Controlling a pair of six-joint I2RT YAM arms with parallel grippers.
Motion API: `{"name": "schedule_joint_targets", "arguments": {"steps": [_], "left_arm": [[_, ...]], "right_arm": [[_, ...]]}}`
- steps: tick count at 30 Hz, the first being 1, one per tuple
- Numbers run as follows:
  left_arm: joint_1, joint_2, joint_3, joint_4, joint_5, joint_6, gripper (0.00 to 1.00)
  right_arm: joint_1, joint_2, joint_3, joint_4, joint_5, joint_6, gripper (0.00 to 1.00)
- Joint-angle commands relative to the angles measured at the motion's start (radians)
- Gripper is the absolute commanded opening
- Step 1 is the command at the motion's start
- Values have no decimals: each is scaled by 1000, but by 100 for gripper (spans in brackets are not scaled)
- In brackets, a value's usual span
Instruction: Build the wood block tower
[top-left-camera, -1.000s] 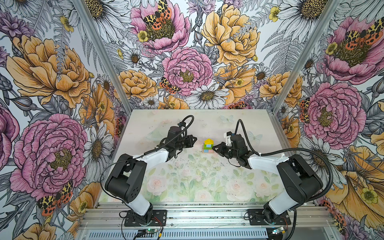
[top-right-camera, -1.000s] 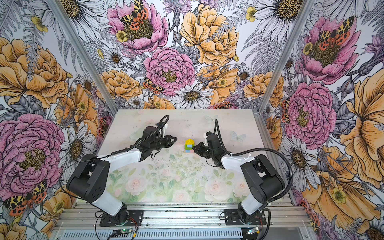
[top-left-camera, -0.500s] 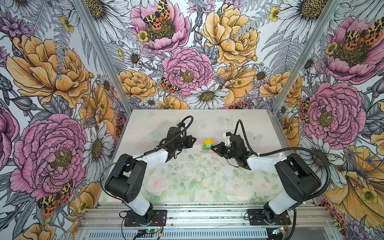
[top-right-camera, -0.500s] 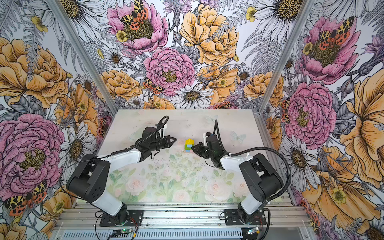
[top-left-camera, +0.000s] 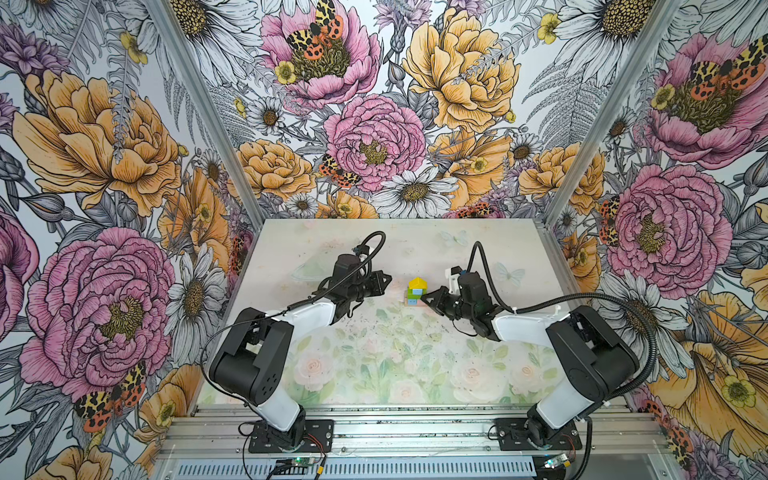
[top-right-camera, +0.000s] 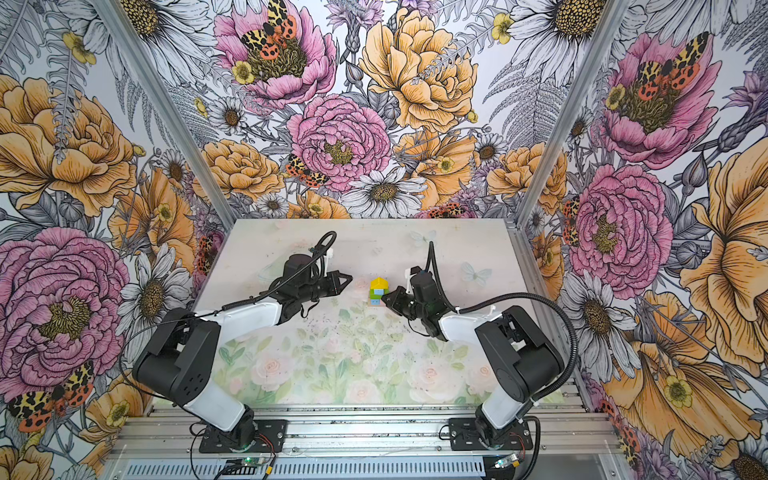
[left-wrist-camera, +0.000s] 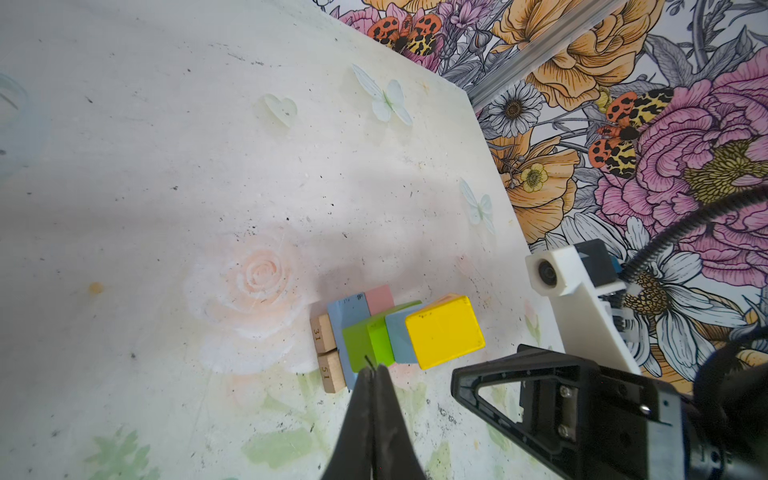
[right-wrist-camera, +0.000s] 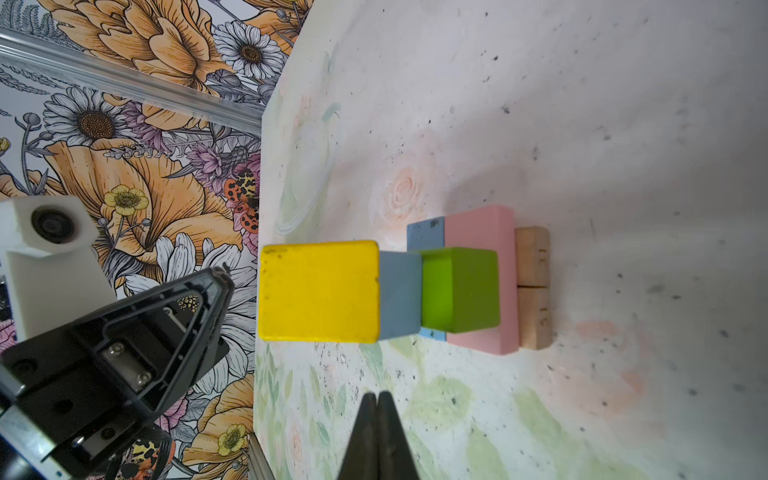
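Tower (top-left-camera: 417, 291) stands complete at mid-table (top-left-camera: 374, 357) (yellow roof piece (top-left-camera: 417, 284) topmost). Left gripper (top-left-camera: 387, 279) and right gripper (top-left-camera: 424, 297) flank it, jaws pressed together, empty.

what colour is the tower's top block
Yellow top block, best in the right wrist view.

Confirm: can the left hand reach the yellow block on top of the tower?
Probably yes: the left hand is beside the tower, nothing between them, and the yellow block on top is uncovered. The hand is shut, so it must open first.
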Motion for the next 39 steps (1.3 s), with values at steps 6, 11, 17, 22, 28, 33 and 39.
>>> {"name": "schedule_joint_targets", "arguments": {"steps": [6,11,17,22,28,33,39], "left_arm": [[15,-10,-13,34,15,9,0],[17,-11,-17,37,18,9,0],[21,-10,-19,41,24,8,0],[27,-6,-25,49,29,8,0],[32,-3,-24,53,35,6,0],[33,0,-25,53,37,8,0],[37,4,-21,53,43,7,0]], "right_arm": [[11,16,-27,73,49,33,0],[14,27,-39,124,62,54,0],[17,45,-40,149,65,70,0],[21,51,-38,157,71,74,0],[22,53,-36,151,81,77,0],[22,54,-36,150,89,77,0],[23,56,-30,145,95,78,0]]}}
